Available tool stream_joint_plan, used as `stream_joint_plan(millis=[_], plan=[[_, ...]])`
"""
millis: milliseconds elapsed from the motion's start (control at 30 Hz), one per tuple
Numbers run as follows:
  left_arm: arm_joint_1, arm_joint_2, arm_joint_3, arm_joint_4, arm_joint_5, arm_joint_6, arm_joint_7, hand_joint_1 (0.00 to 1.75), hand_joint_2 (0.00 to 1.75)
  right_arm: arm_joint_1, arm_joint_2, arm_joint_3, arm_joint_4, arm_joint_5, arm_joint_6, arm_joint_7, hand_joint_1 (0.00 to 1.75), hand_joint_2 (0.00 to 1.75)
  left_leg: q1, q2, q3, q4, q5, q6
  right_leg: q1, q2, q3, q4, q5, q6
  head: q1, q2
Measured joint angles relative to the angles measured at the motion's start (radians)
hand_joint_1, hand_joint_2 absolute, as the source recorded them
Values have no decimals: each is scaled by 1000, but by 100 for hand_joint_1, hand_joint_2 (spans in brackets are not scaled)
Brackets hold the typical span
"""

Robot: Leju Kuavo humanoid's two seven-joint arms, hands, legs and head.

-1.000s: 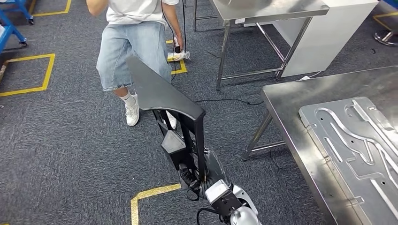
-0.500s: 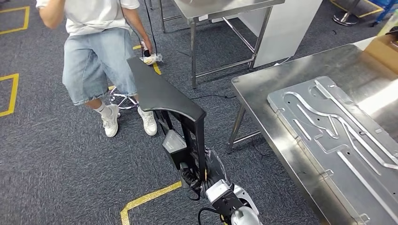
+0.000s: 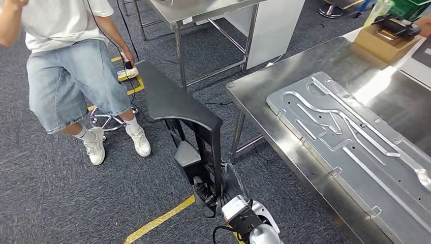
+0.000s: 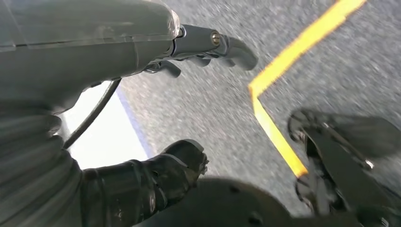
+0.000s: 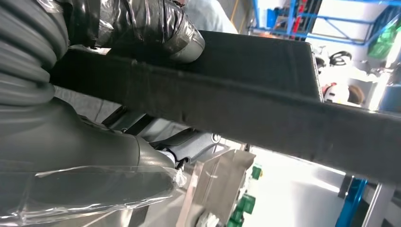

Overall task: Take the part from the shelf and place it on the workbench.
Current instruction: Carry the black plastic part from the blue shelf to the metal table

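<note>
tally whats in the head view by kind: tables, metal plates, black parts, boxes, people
tables: 2, the workbench and a far table
metal plates: 1, the grooved plate on the workbench
black parts: 1, the part, gripped by the right hand
boxes: 1, the cardboard box
people: 1, the person
total: 6

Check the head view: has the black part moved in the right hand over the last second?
No. The black part sits where it did against the right hand; only the workbench and floor shifted, so the camera turned.
</note>
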Motion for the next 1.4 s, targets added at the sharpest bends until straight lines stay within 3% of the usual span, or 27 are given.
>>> stream_joint_plan(millis=[67,133,167,200,233,300,367,433,500,533,600,633,667,700,767,800,833,900,967,1033,1100,1167,1200,1233,1300,1367,1400], plan=[[2,0,0,0,0,0,0,0,175,-2,0,0,0,0,0,0,175,175,-2,25,3,-4,0,10,1,-52,-50,101,-53,8,3,0],[4,0,0,0,0,0,0,0,175,-1,-1,0,0,0,0,1,175,175,-4,50,4,-4,-3,13,-2,-67,-112,220,-99,12,3,0],[4,0,0,0,0,0,0,0,175,0,-1,0,0,0,0,2,175,175,-5,63,6,-4,-5,13,-3,-70,-125,243,-98,12,2,0],[4,0,0,0,0,0,0,0,175,0,-1,0,0,0,0,2,175,175,-6,75,8,-4,-8,12,-3,-72,-117,226,-76,10,3,0],[4,0,0,0,0,0,0,0,175,0,-1,0,0,0,0,3,175,175,-7,85,12,-4,-10,11,-2,-79,-90,173,-42,6,2,0],[3,-1,0,0,0,0,0,0,175,-1,-1,0,0,0,0,3,175,175,-10,103,22,-5,-17,6,9,-121,-19,34,12,-9,2,0],[2,-2,0,0,0,-1,0,0,175,-3,-1,0,0,0,0,4,175,175,-13,120,30,-7,-23,-4,21,-146,14,-33,24,-22,2,0],[1,-2,-1,0,0,-1,0,0,175,-2,-1,0,0,0,0,4,175,175,-15,140,37,-13,-27,-14,22,-126,16,-40,25,-31,2,0],[-1,-2,-1,0,0,-1,0,0,175,-2,-1,0,0,0,0,4,175,175,-13,118,36,4,-43,-23,16,-104,24,-54,32,-40,1,0],[-1,-2,-1,0,0,-1,0,0,175,-2,0,0,-1,0,0,5,175,175,-12,94,21,38,-65,-27,12,-94,28,-61,35,-46,1,0],[1,-2,-2,0,1,-2,-1,0,175,-3,0,0,0,0,0,5,175,175,-10,51,-40,159,-122,-31,10,-75,30,-61,34,-53,0,0],[2,-2,-2,0,1,-2,-1,0,175,-2,0,0,0,0,0,5,175,175,-10,45,-72,218,-141,-33,11,-63,29,-59,33,-55,0,0],[2,-2,-2,0,2,-2,0,0,175,-1,0,0,0,0,0,5,175,175,-10,43,-93,250,-141,-35,11,-50,30,-56,31,-56,0,0],[3,-2,-2,0,2,-2,0,0,175,-1,0,0,0,0,0,5,175,175,-9,42,-96,245,-121,-37,11,-35,30,-51,28,-55,0,0],[4,-2,-3,0,2,-2,1,0,175,0,0,1,0,0,0,5,175,175,-7,28,-58,139,-46,-36,9,-7,30,-39,21,-49,0,0],[5,-1,-3,0,2,-2,1,0,175,-1,0,1,0,0,0,5,175,175,-6,7,-34,80,-21,-35,9,5,27,-31,16,-44,0,0],[5,-1,-3,0,2,-2,1,0,175,-1,0,1,0,0,0,6,175,175,-5,-11,-16,40,-7,-31,8,15,22,-24,13,-39,0,0],[3,0,-4,0,2,-2,2,0,175,0,0,0,0,0,0,6,175,175,-8,-29,-6,19,-11,-21,7,32,14,-19,13,-27,1,0],[-1,0,-4,0,3,-2,2,0,175,0,0,1,0,1,0,6,175,175,-7,-10,-2,13,-7,-8,6,38,11,-19,15,-17,1,0],[0,0,-4,0,3,-1,2,0,175,0,0,1,0,1,0,6,175,175,-3,13,3,3,-3,7,7,-2,-8,20,-9,-7,5,0],[2,0,-4,0,4,-1,2,0,175,-1,-1,1,0,0,0,6,175,175,-5,36,6,0,-4,16,4,-53,-64,130,-63,3,9,0],[4,0,-4,0,5,-1,2,0,175,1,-2,1,0,0,0,6,175,175,-6,61,7,0,-7,17,-2,-67,-118,229,-93,10,9,0],[4,0,-4,0,5,-2,2,0,175,2,-2,1,0,0,0,6,175,175,-6,72,8,0,-9,17,-4,-70,-122,231,-81,12,9,0],[4,0,-4,0,5,-2,2,0,175,2,-2,1,0,0,0,6,175,175,-6,84,11,0,-11,15,-5,-75,-106,196,-53,11,9,0],[3,0,-4,0,5,-2,2,0,175,1,-2,1,0,0,0,6,175,175,-8,103,21,0,-18,9,1,-109,-39,63,10,2,9,0],[3,0,-4,0,5,-2,2,0,175,0,-2,1,-1,0,0,6,175,175,-11,119,29,-2,-24,-1,12,-137,3,-21,32,-11,9,0],[2,0,-4,0,5,-2,2,0,175,-1,-2,1,-1,0,0,6,175,175,-12,127,32,-5,-25,-6,17,-138,5,-29,27,-16,9,0]])
